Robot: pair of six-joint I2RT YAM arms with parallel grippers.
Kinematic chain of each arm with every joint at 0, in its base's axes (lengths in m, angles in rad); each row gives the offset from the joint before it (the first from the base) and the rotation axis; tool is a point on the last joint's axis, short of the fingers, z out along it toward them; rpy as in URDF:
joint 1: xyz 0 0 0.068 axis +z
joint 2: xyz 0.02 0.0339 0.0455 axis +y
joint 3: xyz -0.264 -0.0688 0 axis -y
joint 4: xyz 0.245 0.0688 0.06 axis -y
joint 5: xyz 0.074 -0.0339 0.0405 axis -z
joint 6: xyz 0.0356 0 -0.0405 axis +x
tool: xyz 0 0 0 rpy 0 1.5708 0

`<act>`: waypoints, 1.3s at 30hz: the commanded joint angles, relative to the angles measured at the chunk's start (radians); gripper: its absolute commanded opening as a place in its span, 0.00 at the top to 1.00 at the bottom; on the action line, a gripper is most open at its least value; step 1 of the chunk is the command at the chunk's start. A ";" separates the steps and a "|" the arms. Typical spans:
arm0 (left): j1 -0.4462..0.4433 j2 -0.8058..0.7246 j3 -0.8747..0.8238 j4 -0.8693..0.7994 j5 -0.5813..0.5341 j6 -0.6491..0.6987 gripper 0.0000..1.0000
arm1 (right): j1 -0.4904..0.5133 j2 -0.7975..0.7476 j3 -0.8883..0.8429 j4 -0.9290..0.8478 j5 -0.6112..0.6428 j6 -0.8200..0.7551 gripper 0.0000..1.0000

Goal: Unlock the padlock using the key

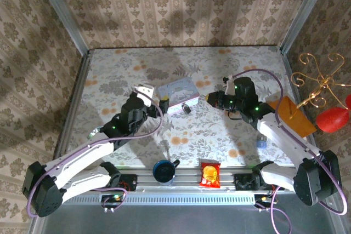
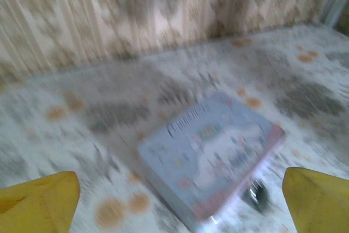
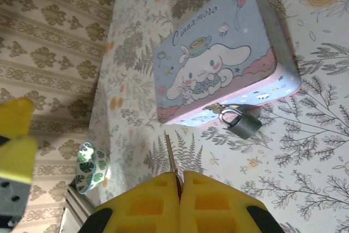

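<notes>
The padlock (image 3: 244,123), small and dark with a silvery shackle, hangs on the hasp of a pale cartoon-printed tin box (image 3: 218,53) and rests on the table. The top view shows the padlock (image 1: 187,109) at the middle of the box's (image 1: 177,92) near side. My right gripper (image 3: 180,175) is shut on the key (image 3: 171,156), whose thin blade points toward the box, a short way right of the padlock. That right gripper (image 1: 211,100) sits just right of the box. My left gripper (image 2: 180,189) is open, its yellow fingers (image 2: 38,203) spread wide above the blurred box (image 2: 212,156). From above, the left gripper (image 1: 154,98) is at the box's left end.
A dark blue cup (image 1: 163,171) and a red snack packet (image 1: 209,173) stand at the near edge between the arm bases. An orange-brown block (image 1: 293,114), a gold wire stand (image 1: 318,83) and a red object (image 1: 332,118) are at the right. Patterned walls enclose the table.
</notes>
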 commanded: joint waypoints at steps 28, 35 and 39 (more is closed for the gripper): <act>-0.170 0.818 0.105 0.460 -0.039 -0.509 0.36 | -0.048 0.046 -0.086 -0.055 0.183 -0.136 1.00; -0.143 0.892 0.129 0.525 -0.029 -0.509 0.43 | -0.062 0.015 -0.100 -0.052 0.180 -0.130 1.00; -0.127 0.934 0.137 0.584 0.017 -0.512 0.43 | -0.065 0.013 -0.099 -0.050 0.175 -0.128 1.00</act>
